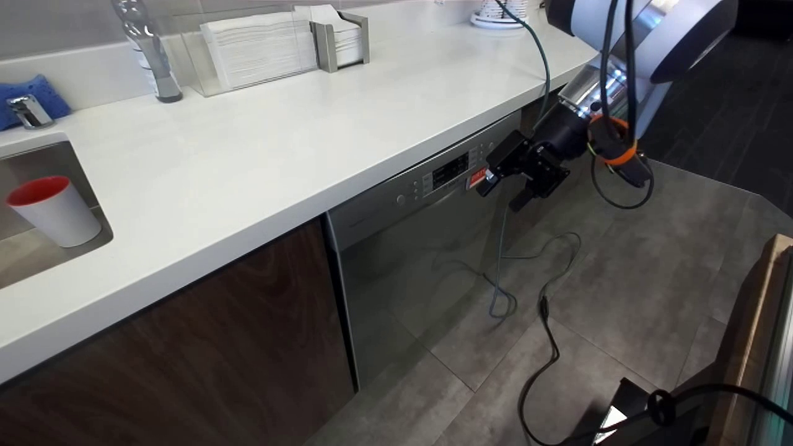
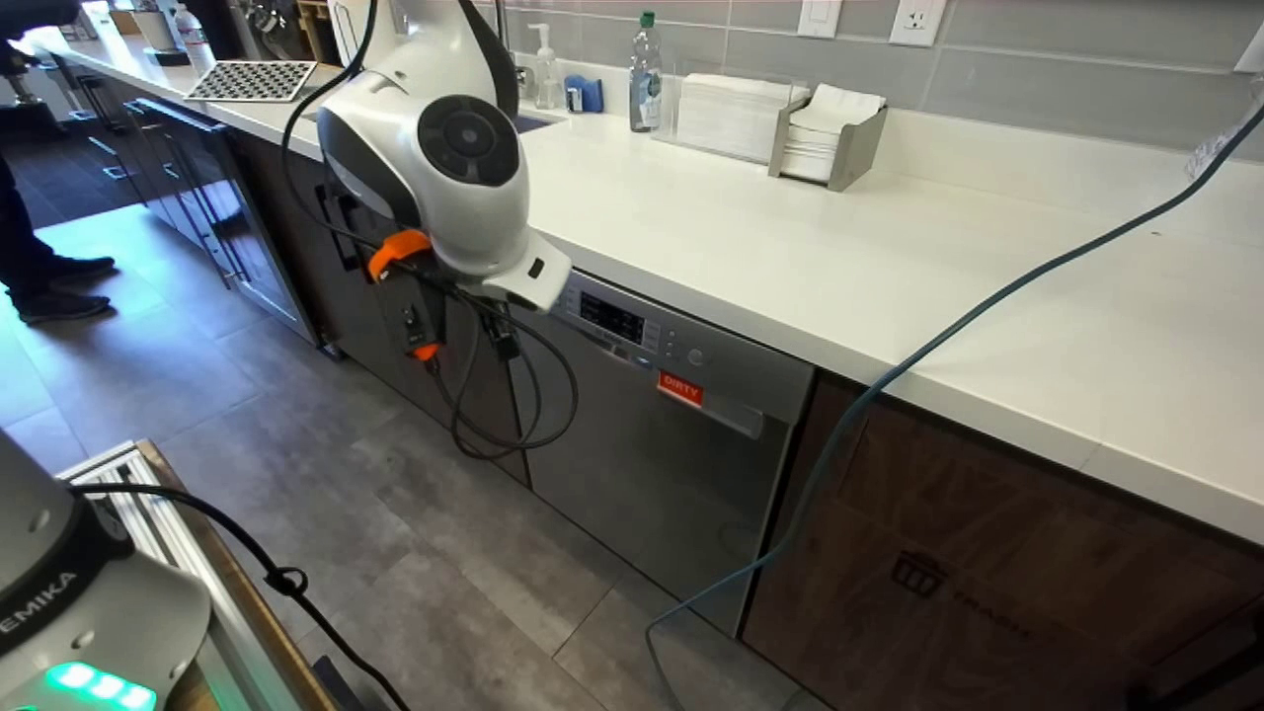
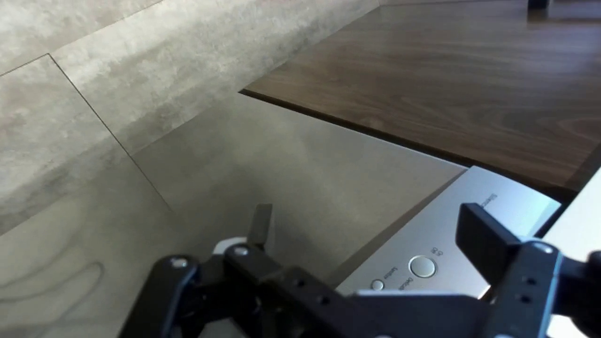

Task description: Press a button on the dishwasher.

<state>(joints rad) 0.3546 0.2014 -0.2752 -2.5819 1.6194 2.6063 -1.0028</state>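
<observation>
Nearest, in an exterior view, the base (image 2: 99, 602) shows three green lights beside a wood-edged stand (image 2: 242, 642). Beyond it the white arm (image 2: 434, 188), an orange strap (image 2: 400, 252) near its wrist, bends down before the edge of the white counter (image 1: 266, 148).

The gripper (image 3: 369, 227) is down at the dishwasher (image 2: 642, 464), its jaws standing wide apart. In the wrist view one finger (image 3: 260, 225) overlaps the door and the other the control strip (image 3: 446, 234), with the round On/Off button (image 3: 422, 266) showing between them (whether either finger touches the metal, I cannot tell).

The dishwasher stands shut under the counter, flanked by dark brown cabinets (image 2: 987, 513). Its strip bears a dark display (image 2: 610, 316), and a red DIRTY sign (image 2: 680, 388) sits at the strip's lower edge. A blue-green cable (image 2: 896, 370) drops past a cabinet to the grey floor (image 1: 632, 260).

Farther back, a white cup (image 1: 62, 217), red inside, tilts in the sink (image 1: 49, 162). Along the rear of the counter are a blue sponge (image 1: 49, 93), a clear bottle (image 2: 645, 89) with a green cap, and white napkins (image 2: 736, 114) in holders. Behind rises a grey tiled wall (image 2: 1066, 89) with an outlet (image 2: 918, 20). Well apart from all this, a person's legs (image 2: 18, 222) show.
</observation>
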